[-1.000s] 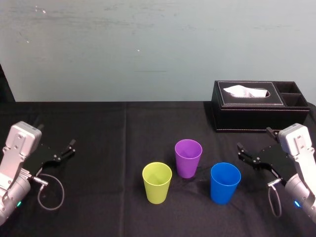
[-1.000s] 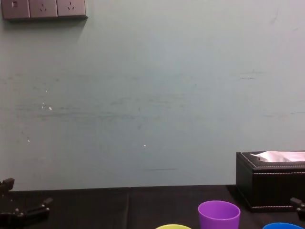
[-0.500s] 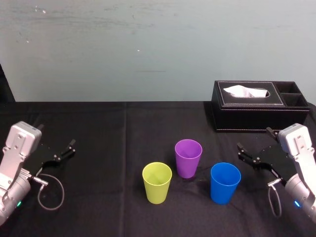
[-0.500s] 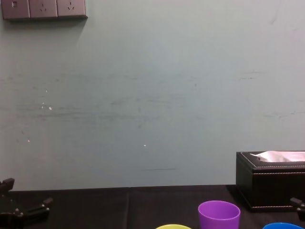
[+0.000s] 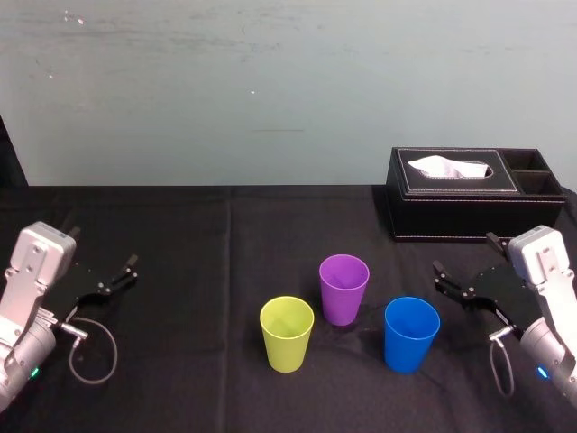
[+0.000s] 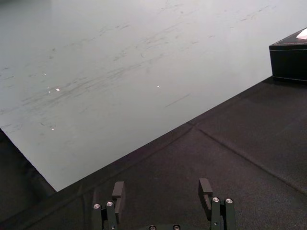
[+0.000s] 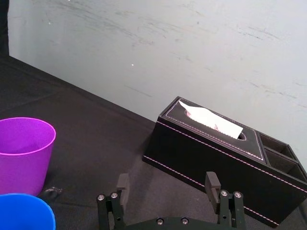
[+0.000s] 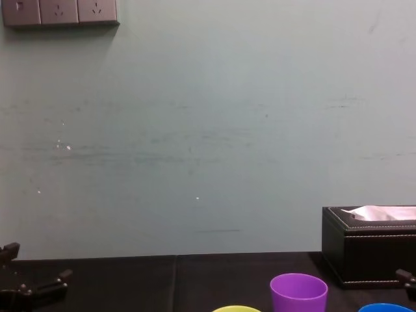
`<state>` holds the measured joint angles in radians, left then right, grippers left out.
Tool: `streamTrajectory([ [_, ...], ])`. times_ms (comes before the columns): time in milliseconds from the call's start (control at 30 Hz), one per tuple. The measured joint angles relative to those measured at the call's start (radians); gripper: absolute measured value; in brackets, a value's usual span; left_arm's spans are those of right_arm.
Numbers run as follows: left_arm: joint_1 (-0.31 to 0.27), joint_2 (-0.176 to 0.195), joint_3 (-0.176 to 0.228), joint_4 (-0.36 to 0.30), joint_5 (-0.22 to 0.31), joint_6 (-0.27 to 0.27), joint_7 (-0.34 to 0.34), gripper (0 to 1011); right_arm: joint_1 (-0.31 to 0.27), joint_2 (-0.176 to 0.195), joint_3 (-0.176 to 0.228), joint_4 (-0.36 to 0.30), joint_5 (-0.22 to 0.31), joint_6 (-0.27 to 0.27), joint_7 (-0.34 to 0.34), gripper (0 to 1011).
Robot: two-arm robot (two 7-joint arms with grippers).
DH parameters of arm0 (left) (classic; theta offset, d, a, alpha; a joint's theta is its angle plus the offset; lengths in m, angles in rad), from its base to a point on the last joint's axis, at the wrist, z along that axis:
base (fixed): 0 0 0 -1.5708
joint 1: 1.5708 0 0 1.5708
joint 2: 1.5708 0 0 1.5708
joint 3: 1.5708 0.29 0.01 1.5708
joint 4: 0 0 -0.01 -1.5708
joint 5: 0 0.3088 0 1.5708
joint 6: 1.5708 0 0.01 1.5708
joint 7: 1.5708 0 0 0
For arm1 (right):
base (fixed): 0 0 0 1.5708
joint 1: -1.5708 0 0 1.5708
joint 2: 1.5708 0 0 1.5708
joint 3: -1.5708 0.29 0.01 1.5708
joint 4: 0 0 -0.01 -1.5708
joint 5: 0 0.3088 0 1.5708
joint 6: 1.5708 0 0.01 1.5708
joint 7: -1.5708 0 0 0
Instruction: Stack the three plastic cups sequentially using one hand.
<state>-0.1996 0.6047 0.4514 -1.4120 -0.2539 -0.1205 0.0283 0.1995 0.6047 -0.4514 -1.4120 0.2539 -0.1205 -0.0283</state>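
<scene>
A black tissue box stands on a table draped in black cloth. Directly behind the box rises a pale grey-green wall, scuffed and flecked with white. High on that wall, far to the box's left, sits a row of sockets.

The black-draped desk carries three upright cups, none touching. The blue cup is nearest the right end effector, with the purple cup and the yellow-green cup lying farther toward the left end effector. A tissue box stands just beyond the right end effector.

left hand spread, right hand spread
</scene>
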Motion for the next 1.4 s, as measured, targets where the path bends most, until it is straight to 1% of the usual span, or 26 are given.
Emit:
streamTrajectory([
  [200,0.000,0.000,0.000,0.000,0.000,0.000,0.000,1000,0.000,0.000,0.000,0.000,0.000,0.000,0.000,1004],
  [333,0.000,0.000,0.000,0.000,0.000,0.000,0.000,1000,-0.006,-0.001,0.017,-0.010,0.009,0.001,0.015,1004],
  [500,0.000,0.000,0.000,0.000,0.000,0.000,0.000,1000,-0.027,0.004,0.043,-0.047,0.019,0.006,0.031,1004],
  [667,0.000,0.000,0.000,0.000,0.000,0.000,0.000,1000,-0.065,0.021,0.066,-0.101,0.041,0.039,0.051,1004],
  [767,0.000,0.000,0.000,0.000,0.000,0.000,0.000,1000,-0.106,0.043,0.091,-0.151,0.061,0.070,0.060,1004],
  [800,0.000,0.000,0.000,0.000,0.000,0.000,0.000,1000,-0.132,0.056,0.108,-0.177,0.077,0.088,0.063,1004],
  [833,0.000,0.000,0.000,0.000,0.000,0.000,0.000,1000,-0.145,0.062,0.117,-0.189,0.085,0.098,0.064,1004],
  [867,0.000,0.000,0.000,0.000,0.000,0.000,0.000,1000,-0.167,0.074,0.135,-0.214,0.100,0.118,0.067,1004],
  [967,0.000,0.000,0.000,0.000,0.000,0.000,0.000,1000,-0.201,0.092,0.160,-0.249,0.123,0.160,0.069,1004],
  [1067,0.000,0.000,0.000,0.000,0.000,0.000,0.000,1000,-0.253,0.118,0.198,-0.299,0.158,0.219,0.080,1004],
  [1100,0.000,0.000,0.000,0.000,0.000,0.000,0.000,1000,-0.253,0.118,0.198,-0.299,0.158,0.219,0.080,1004],
  [1133,0.000,0.000,0.000,0.000,0.000,0.000,0.000,1000,-0.271,0.127,0.211,-0.317,0.171,0.243,0.088,1004],
  [1200,0.000,0.000,0.000,0.000,0.000,0.000,0.000,1000,-0.288,0.134,0.221,-0.334,0.182,0.264,0.095,1004],
  [1233,0.000,0.000,0.000,0.000,0.000,0.000,0.000,1000,-0.304,0.140,0.228,-0.348,0.195,0.286,0.106,1004],
  [1400,0.000,0.000,0.000,0.000,0.000,0.000,0.000,1000,-0.341,0.147,0.241,-0.383,0.229,0.341,0.141,1004],
])
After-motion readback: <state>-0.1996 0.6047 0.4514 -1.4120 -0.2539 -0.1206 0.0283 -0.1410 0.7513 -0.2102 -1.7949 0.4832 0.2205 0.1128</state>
